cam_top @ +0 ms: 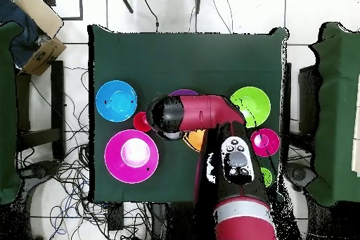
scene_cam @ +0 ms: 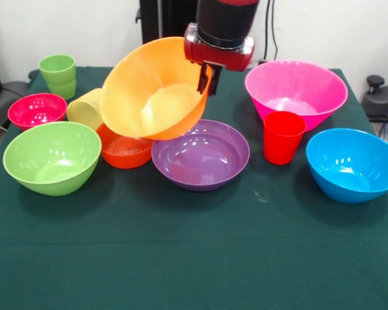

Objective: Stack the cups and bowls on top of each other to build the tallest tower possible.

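My gripper (scene_cam: 207, 79) is shut on the rim of the large orange bowl (scene_cam: 156, 90) and holds it tilted in the air, above the purple bowl (scene_cam: 200, 155) and the small red-orange bowl (scene_cam: 123, 150). The lime-green bowl (scene_cam: 52, 157) stands front left, the magenta bowl (scene_cam: 37, 110) and green cup (scene_cam: 58, 74) at the far left. The pale yellow cup (scene_cam: 85, 108) lies on its side behind the orange bowl. The red cup (scene_cam: 283, 137), pink bowl (scene_cam: 296, 93) and blue bowl (scene_cam: 352, 165) stand on the right. No nested pile shows. In the overhead view the arm (cam_top: 200, 112) hides the gripper.
The green tablecloth (scene_cam: 194, 258) covers the table. A black office chair (scene_cam: 381, 103) stands past the table's right edge. In the overhead view, chairs and cables surround the table (cam_top: 183, 54), and a cardboard box (cam_top: 39, 54) lies at the upper left.
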Action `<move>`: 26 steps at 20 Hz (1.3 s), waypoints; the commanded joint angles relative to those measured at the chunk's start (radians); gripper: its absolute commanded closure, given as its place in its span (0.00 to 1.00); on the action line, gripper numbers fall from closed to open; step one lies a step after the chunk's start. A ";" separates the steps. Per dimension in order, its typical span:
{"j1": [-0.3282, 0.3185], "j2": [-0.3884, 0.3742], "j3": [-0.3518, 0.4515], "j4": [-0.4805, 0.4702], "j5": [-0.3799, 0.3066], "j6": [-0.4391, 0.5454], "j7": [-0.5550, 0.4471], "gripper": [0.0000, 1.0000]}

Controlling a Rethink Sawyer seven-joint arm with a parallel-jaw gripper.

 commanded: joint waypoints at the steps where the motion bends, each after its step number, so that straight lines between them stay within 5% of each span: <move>1: 0.060 0.037 0.037 -0.081 -0.030 0.075 0.027 1.00; 10: 0.122 0.056 0.001 -0.108 -0.026 0.079 0.056 1.00; 26: 0.101 0.058 -0.002 -0.101 -0.004 0.068 0.029 1.00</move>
